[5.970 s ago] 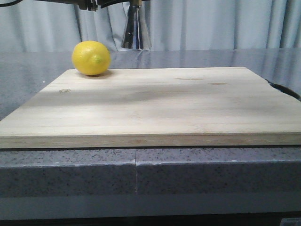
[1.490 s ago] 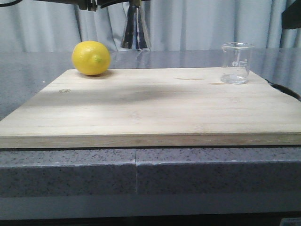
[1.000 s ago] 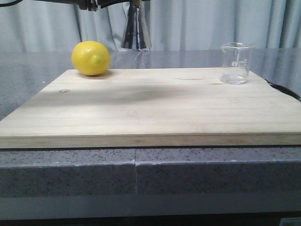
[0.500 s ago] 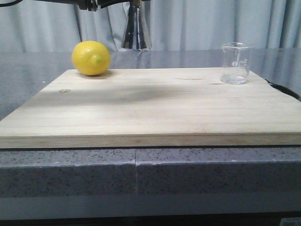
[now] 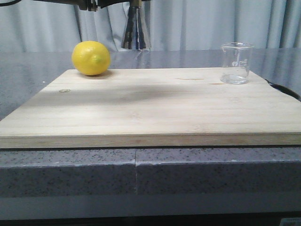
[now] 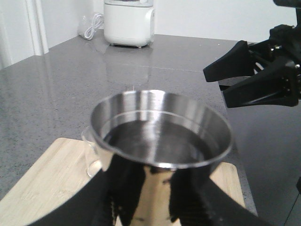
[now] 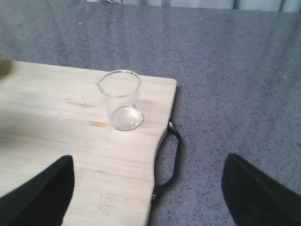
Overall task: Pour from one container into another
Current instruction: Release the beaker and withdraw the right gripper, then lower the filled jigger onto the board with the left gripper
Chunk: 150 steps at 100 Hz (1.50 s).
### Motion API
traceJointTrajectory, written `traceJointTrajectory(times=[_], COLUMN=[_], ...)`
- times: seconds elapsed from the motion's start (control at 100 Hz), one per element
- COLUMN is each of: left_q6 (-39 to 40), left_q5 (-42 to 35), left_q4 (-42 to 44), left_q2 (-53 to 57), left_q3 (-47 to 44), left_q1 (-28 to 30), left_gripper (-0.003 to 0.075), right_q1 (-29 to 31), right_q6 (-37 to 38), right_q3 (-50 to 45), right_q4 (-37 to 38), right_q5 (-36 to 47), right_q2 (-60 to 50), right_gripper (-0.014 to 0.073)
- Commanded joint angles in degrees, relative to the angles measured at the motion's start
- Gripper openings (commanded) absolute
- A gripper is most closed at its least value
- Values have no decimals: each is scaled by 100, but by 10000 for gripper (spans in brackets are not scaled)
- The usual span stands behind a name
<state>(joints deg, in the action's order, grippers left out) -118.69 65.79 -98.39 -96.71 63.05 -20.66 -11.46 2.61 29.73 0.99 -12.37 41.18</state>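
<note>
At the far left corner of the wooden cutting board [image 5: 155, 106] we see a lemon [image 5: 91, 58] sitting untouched. Just past it, above the board's far edge, our left gripper [image 6: 146, 207] is pinching the steel jigger [image 6: 160, 141] around its narrow middle and holding it upright in the air; the cup appears to hold dark liquid. At the board's far right corner the glass beaker [image 7: 120, 100] stands upright near the black handle [image 7: 168, 162], looking empty. Our right gripper [image 7: 146, 188] hovers with its fingers spread wide, well apart from the beaker. We judge the pour finished: the receiving jigger is filled, and only setting it down seems left.
</note>
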Motion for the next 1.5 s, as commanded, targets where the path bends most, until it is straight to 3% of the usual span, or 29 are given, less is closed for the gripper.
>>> traceJointTrajectory(times=[0.0, 0.67, 1.49], left_q6=[-133, -634, -916], left_q5=[205, 253, -67], left_q4=[-590, -779, -779], left_q2=[232, -630, -663], left_q3=[145, 190, 210], left_q1=[30, 30, 30], left_gripper=[237, 237, 237], right_q1=[-16, -16, -16], right_q6=[-82, -82, -82], right_q3=[164, 164, 164], right_q4=[50, 71, 71], right_q5=[399, 488, 526], right_q2=[-43, -43, -43], right_gripper=[579, 579, 579])
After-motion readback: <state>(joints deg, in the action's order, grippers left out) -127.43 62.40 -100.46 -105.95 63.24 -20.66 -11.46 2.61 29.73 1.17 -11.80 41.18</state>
